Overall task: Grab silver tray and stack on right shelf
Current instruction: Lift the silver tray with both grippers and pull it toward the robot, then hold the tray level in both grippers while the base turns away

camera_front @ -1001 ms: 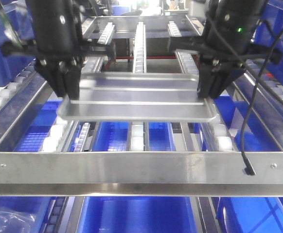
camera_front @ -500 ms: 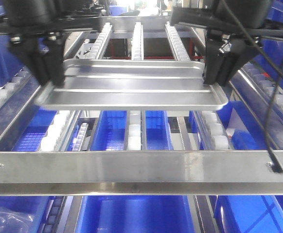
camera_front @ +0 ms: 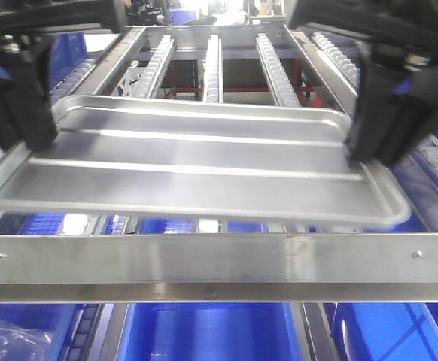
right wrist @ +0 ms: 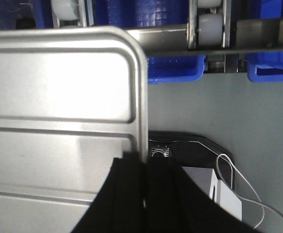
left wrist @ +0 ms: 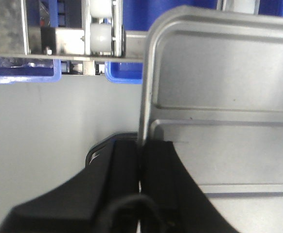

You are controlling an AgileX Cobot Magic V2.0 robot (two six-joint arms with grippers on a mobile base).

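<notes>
The silver tray (camera_front: 196, 162) hangs level above the roller rails (camera_front: 214, 56) of the middle shelf, its near edge just behind the shelf's flat front crossbar (camera_front: 219, 259). My left gripper (camera_front: 19, 128) is shut on the tray's left rim. My right gripper (camera_front: 381, 147) is shut on its right rim. In the left wrist view the black fingers of the left gripper (left wrist: 140, 145) pinch the tray (left wrist: 219, 87) along its rim. The right wrist view shows the right gripper (right wrist: 144, 162) clamped the same way on the tray (right wrist: 59, 97).
Blue bins (camera_front: 204, 331) sit under the shelf, with a clear plastic bag (camera_front: 8, 338) at the lower left. More roller rails run along both sides. A white box (right wrist: 219, 194) with a cable lies on the floor below the right gripper.
Both grippers have carried the tray up off the rollers and toward the front crossbar. It now looks much larger and nearer, and the arms sit wider in view.
</notes>
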